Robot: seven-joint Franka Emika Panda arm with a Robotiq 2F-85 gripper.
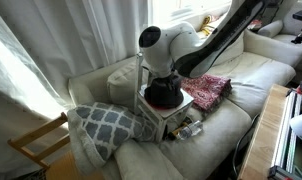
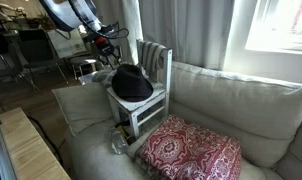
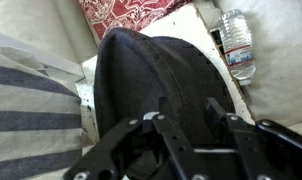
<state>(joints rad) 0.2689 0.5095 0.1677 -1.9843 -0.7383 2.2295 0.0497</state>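
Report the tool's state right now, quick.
Tool: jaws partly open, right over the black hat on the small white chair; no clear grip on it.

A: What's your object?
B: Yours is the black hat (image 3: 161, 80), dark all over, soft rounded crown, no markings you can make out.
A: Pose, place?
B: Crown up, brim down, resting on the seat of the small white chair (image 2: 156, 60), which stands on the sofa (image 2: 231, 100).
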